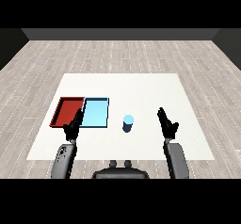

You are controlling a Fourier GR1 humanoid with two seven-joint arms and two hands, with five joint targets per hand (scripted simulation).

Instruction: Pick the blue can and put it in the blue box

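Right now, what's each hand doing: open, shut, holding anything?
Left hand: open, holding nothing, over the near edge of the trays.
Right hand: open, holding nothing, apart from the small light blue cylindrical can.

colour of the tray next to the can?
Light blue tray, beside the blue can; the red tray lies beyond it. Head view shows it best.

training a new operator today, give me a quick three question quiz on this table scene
1. True or false: the blue can already stands inside the light blue tray.
2. Which tray lies nearer the can: A) the red tray, B) the light blue tray?
3. Fill in: the right hand, fingers straight, is to the can's ____.

Key
1. False: it stands upright on the white table, right of both trays.
2. B.
3. Right, apart from it. The left hand is by the trays' near edge.
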